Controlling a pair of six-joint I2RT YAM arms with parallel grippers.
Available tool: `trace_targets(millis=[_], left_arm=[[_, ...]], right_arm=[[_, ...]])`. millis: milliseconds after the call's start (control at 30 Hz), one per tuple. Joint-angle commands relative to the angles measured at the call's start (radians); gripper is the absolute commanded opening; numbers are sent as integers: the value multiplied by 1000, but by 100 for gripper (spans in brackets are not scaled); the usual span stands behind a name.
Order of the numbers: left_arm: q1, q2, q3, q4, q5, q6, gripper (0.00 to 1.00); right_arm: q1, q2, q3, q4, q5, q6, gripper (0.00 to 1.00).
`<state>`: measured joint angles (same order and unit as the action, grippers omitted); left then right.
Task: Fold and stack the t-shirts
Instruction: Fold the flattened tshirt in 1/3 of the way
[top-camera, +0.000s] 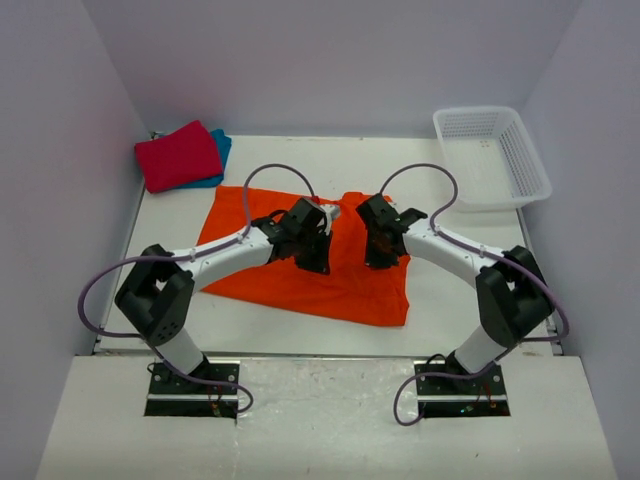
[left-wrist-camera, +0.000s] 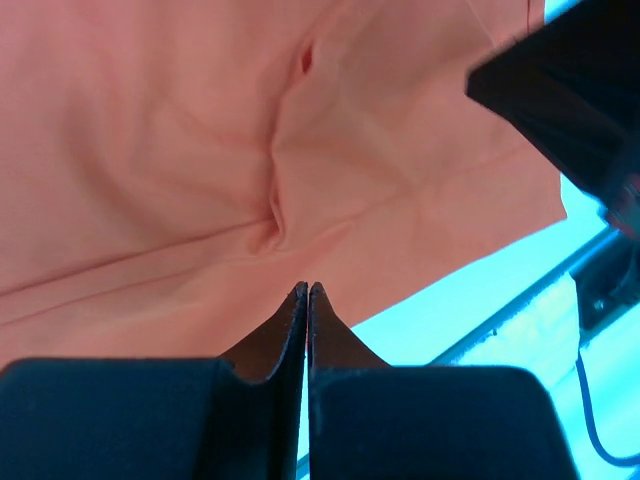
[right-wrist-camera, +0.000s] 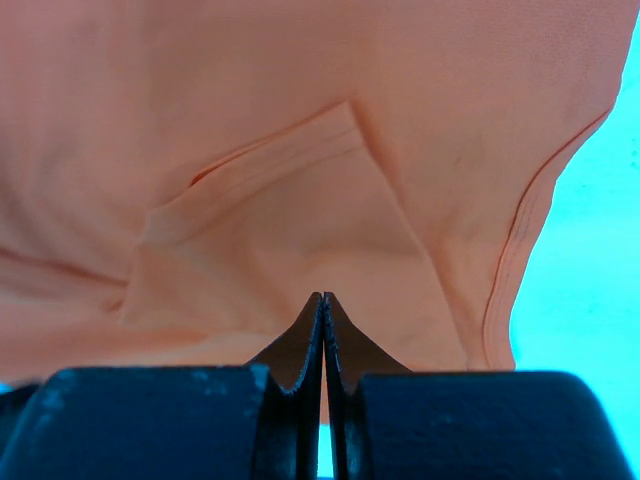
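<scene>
In both wrist views the fingers are closest to me. The left gripper (left-wrist-camera: 305, 290) has its jaws pressed together, and so has the right gripper (right-wrist-camera: 322, 298). Both tips are a little above the orange t-shirt (top-camera: 340, 290), which lies spread on the tabletop (top-camera: 440, 320), but I cannot tell if any cloth is caught between them.

This is my worry: if I lift for the fold and one side holds only a thin pinch or nothing, that side can slip out and the fold will come crooked, or the shirt will drag and bunch up. There is a small pucker just beyond the left tips.

About the pose: both arms have their elbows pushed outward and their forearms coming inward, so the wrists are near each other over the far middle of the shirt.

Farther, at the far left corner, the red t-shirt (top-camera: 178, 155) lies folded on the teal t-shirt (top-camera: 222, 145). At the far right stands the white lattice basket (top-camera: 530, 170).
</scene>
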<state>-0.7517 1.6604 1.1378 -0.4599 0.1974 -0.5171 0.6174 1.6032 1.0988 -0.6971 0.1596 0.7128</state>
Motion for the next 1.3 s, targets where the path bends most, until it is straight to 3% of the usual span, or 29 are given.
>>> trace_targets(millis=[0,500,933,1267], left_arm=[[-8,-41,-49,89,91,-23,0],[-15,70,-136,178,126,-18,0],[-14,116,-162,179,80,2,0],[-17,125,-254,244,102,-52,0]], right_arm=[[-10,58,52,-13,11,-13,0],[-68,238,110,-31,-17,45,0],[-120,196,1,-28,20,73,0],[-139,78,47,-33,9,8,0]])
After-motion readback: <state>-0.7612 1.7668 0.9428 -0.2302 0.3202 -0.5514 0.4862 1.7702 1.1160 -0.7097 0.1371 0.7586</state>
